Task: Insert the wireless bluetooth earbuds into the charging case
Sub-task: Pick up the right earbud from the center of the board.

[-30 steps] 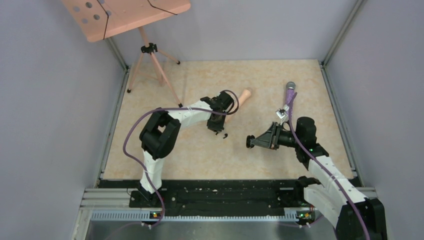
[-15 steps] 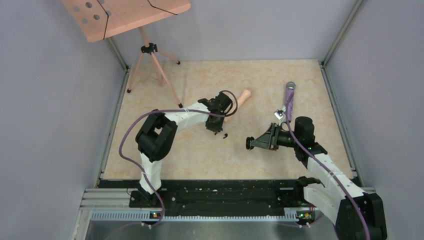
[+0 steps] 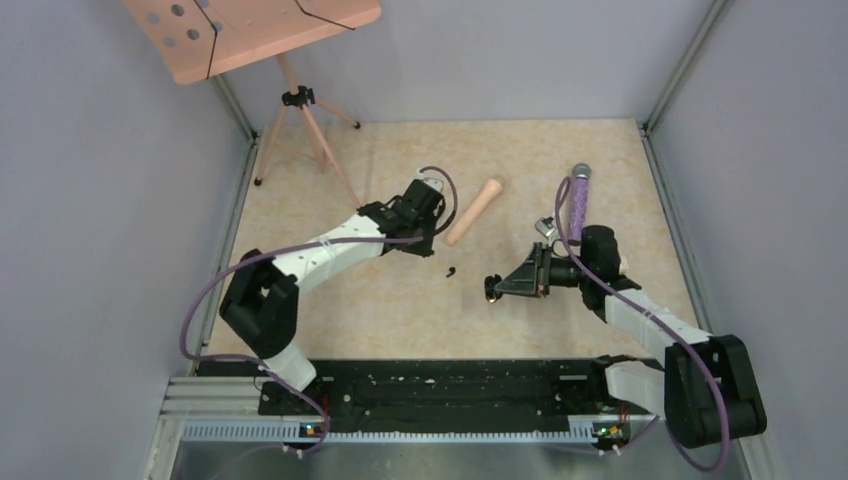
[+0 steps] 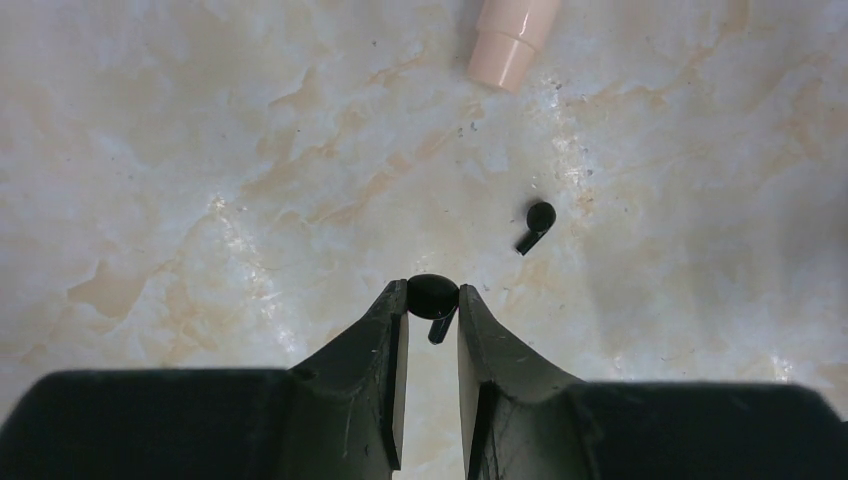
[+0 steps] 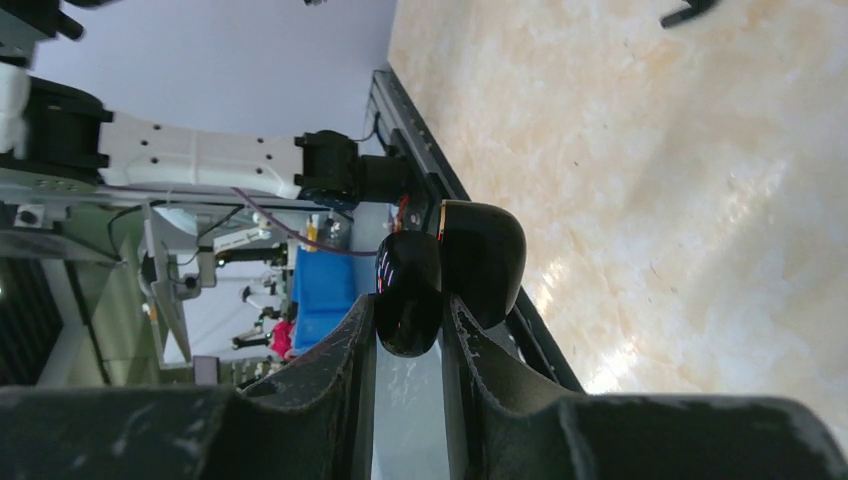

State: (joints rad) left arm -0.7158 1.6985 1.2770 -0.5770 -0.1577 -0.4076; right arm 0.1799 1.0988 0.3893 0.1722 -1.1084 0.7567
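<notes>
In the left wrist view my left gripper point(image 4: 432, 302) is shut on one black earbud point(image 4: 432, 294), its stem pointing back between the fingers, held above the marbled floor. A second earbud point(image 4: 535, 225) lies loose on the floor ahead and to the right, also visible from above as the earbud point(image 3: 449, 271). My right gripper point(image 5: 408, 312) is shut on one half of the open glossy black charging case point(image 5: 410, 285); its other half point(image 5: 487, 258) sticks out to the right. From above, the case point(image 3: 492, 290) hangs right of the loose earbud, and the left gripper point(image 3: 427, 246) is behind it.
A peach cylinder point(image 3: 474, 210) lies just right of the left gripper. A purple stick point(image 3: 578, 195) sits behind the right arm. A tripod stand point(image 3: 300, 110) with a peach board is at the back left. Grey walls enclose the floor.
The left arm has stretched out and drawn back-left, lifting its earbud away from the loose one. The right gripper with the case has shifted slightly left and toward the near edge.
</notes>
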